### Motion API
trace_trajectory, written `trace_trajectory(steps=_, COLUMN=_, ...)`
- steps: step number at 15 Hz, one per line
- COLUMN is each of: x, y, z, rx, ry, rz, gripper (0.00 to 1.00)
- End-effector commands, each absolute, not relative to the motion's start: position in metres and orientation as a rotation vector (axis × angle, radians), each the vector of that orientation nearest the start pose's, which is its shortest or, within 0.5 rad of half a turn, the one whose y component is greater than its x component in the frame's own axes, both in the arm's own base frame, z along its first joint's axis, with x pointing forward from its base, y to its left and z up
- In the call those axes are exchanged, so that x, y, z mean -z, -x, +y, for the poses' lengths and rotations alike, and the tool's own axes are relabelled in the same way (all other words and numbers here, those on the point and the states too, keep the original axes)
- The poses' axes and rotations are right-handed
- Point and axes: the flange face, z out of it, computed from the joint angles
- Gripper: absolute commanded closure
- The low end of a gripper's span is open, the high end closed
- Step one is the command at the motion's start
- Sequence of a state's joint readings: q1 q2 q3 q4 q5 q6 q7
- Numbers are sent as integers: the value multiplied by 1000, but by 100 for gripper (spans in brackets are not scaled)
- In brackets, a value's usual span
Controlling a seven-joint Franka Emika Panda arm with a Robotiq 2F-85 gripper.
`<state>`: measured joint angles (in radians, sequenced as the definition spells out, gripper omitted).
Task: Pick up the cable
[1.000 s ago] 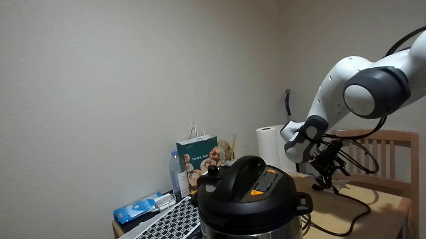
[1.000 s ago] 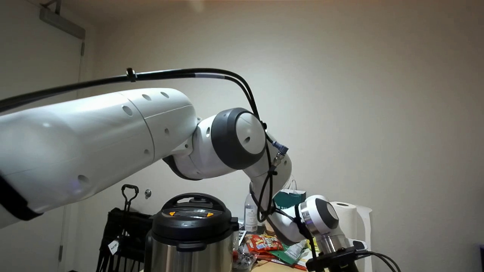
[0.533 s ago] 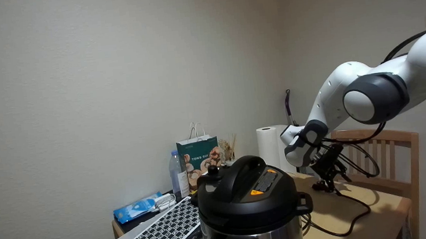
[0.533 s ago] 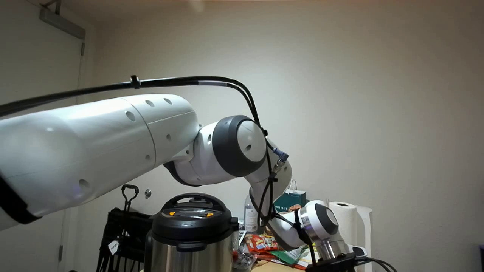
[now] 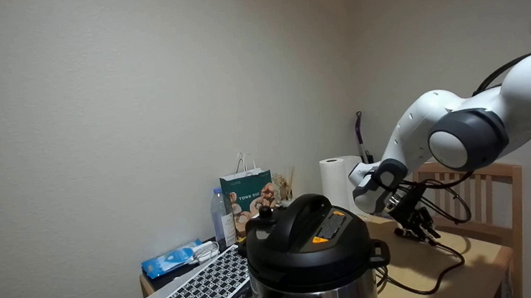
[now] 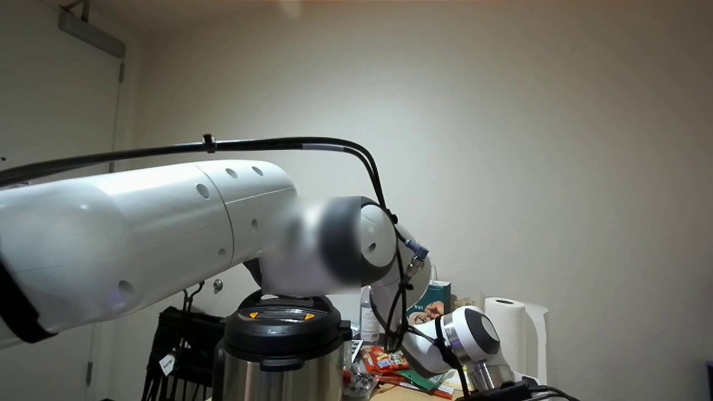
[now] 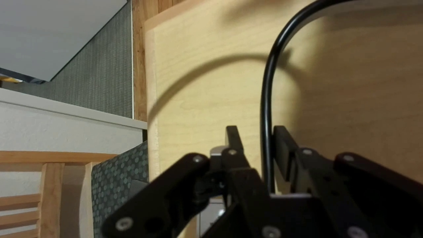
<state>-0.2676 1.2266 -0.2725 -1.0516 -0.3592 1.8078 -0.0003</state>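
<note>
The cable (image 7: 267,89), thin, black and glossy, runs down the wrist view between the fingers of my gripper (image 7: 256,130). It lies against or very close to the right finger (image 7: 283,145), and bare table shows between it and the left finger (image 7: 234,137). My jaws are partly narrowed but still apart. In an exterior view the gripper (image 5: 425,233) is low over the table, and the cable (image 5: 460,259) loops from it toward the cooker. A dark lump beside the fingers may be the plug; I cannot tell. Elsewhere the fingertips fall below the picture's edge.
A pressure cooker (image 5: 306,258) stands large in front of the table (image 5: 483,244). A paper towel roll is behind the arm, a wooden chair (image 5: 510,197) beyond the table edge. Snack bags (image 6: 384,359) lie past the cooker (image 6: 284,334). Part of the arm is blurred there.
The arm has come down, bringing the gripper lower and slightly right in an exterior view. Its fingers look closer together. The cable near the gripper has shifted a little to the right.
</note>
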Motion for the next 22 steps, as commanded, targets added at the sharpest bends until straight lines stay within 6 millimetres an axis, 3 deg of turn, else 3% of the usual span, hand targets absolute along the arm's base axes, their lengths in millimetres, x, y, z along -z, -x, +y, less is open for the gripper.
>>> trace_trajectory(steps=1, x=-70, y=-624, z=-356, rx=-1122, ry=3364, rz=440, gripper=94)
trace_trajectory(steps=4, x=-69, y=-625, z=-357, rx=-1216, ry=3347, rz=360, gripper=99)
trace_trajectory(steps=9, x=-63, y=-641, z=-354, rx=-1263, ry=3357, rz=-148, gripper=96)
trace_trajectory(steps=13, x=-75, y=-646, z=-361, rx=-1340, ry=3340, rz=-491, gripper=96)
trace_trajectory(steps=14, x=-67, y=-645, z=-351, rx=-1290, ry=3352, rz=-314, gripper=96)
trace_trajectory(steps=15, x=-68, y=-645, z=-352, rx=-1293, ry=3352, rz=-330, gripper=85)
trace_trajectory(steps=18, x=-67, y=-646, z=-350, rx=-1291, ry=3351, rz=-332, gripper=85)
trace_trajectory(steps=19, x=-64, y=-644, z=-345, rx=-1347, ry=3307, rz=-430, gripper=96)
trace_trajectory(steps=22, x=-38, y=-644, z=-316, rx=-1413, ry=3229, rz=-718, gripper=96)
